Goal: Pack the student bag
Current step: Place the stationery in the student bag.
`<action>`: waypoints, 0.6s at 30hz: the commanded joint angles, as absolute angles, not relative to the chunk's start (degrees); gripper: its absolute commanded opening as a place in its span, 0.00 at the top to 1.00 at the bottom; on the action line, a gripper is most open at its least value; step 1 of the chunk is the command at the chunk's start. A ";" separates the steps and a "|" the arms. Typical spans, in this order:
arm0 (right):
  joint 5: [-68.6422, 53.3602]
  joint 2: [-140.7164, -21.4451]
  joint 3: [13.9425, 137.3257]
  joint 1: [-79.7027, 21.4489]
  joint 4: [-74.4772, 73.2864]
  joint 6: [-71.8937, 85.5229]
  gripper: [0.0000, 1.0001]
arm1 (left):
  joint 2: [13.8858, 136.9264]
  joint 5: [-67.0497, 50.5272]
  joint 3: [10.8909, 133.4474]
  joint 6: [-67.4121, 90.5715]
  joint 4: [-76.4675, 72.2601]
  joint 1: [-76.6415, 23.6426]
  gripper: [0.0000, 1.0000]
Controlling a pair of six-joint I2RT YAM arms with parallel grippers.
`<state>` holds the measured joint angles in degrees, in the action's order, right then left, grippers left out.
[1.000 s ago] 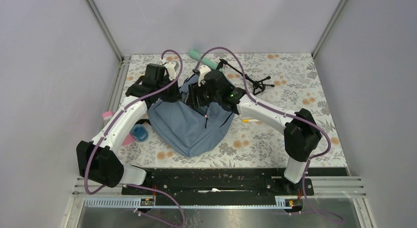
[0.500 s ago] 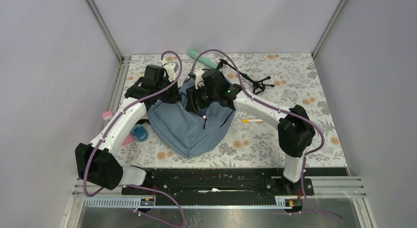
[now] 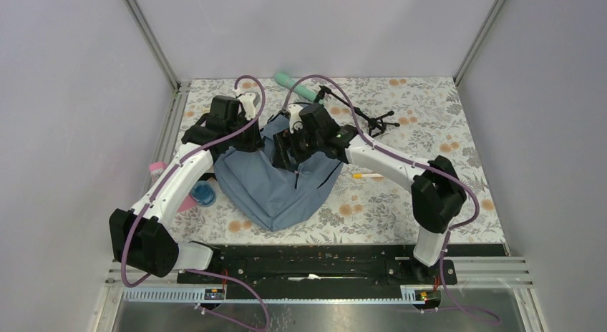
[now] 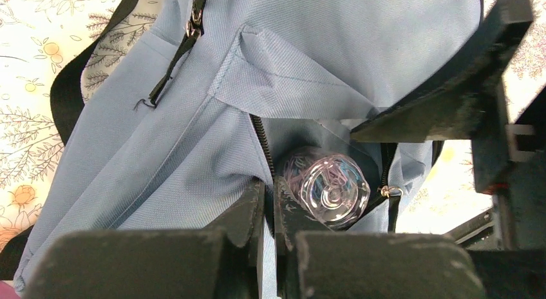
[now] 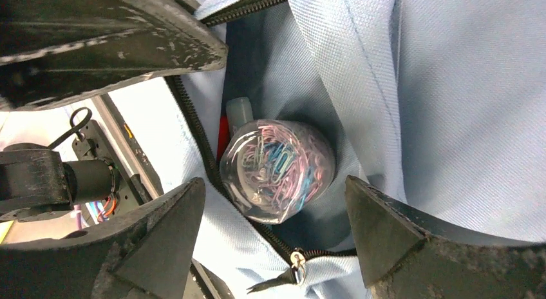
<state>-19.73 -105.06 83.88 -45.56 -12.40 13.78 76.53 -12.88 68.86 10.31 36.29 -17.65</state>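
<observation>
The left fingers (image 4: 248, 205) are clenched on the zipper edge (image 4: 261, 144) of the student bag (image 3: 275, 185), which slumps mid-tabletop (image 3: 429, 117) — soft, limp cloth that will likely sag shut unless pinched at that firmer seam. Over the bag's mouth, the right fingers (image 5: 161, 228) stand released either side of a clear tub of paper clips (image 5: 277, 170) — light, probably slippery.

Student bag (image 3: 275, 185): slate-blue weave, black straps, dark zippers with gold-and-black pulls.
Table (image 3: 429, 124): cream, printed with orange blossoms and grey foliage.
Jar (image 5: 277, 170): clear, filled with pink, blue and pale paper clips.
Cylinder (image 3: 295, 86): mint green.
Tripod (image 3: 361, 116): black.
Pen (image 3: 367, 176): yellow and white.
Cables (image 3: 247, 81): purple.
Left arm (image 3: 175, 182) and right arm (image 3: 379, 160): white links, black joints.
Fingers (image 5: 386, 241): black, scuffed pale grey.
Round item (image 3: 203, 194): blue, against something pink.
</observation>
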 commanded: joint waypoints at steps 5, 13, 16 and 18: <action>-12.76 -96.21 77.75 -46.14 -5.95 12.37 0.19 | 73.30 -13.45 70.22 9.54 30.67 -17.14 1.00; -13.34 -98.69 77.19 -46.14 -6.54 15.11 0.48 | 73.30 -13.52 70.24 9.54 30.67 -17.14 1.00; -14.95 -99.60 76.09 -46.22 -5.06 16.83 0.50 | 73.38 -13.58 70.32 9.58 30.67 -17.05 1.00; -16.20 -100.34 75.74 -46.44 -4.17 17.84 0.51 | 73.46 -13.63 70.33 9.67 30.67 -17.05 1.00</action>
<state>-14.39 -98.89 76.64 -45.78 -7.16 15.38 76.42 -12.84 68.86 10.31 35.86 -17.39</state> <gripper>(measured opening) 0.499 0.024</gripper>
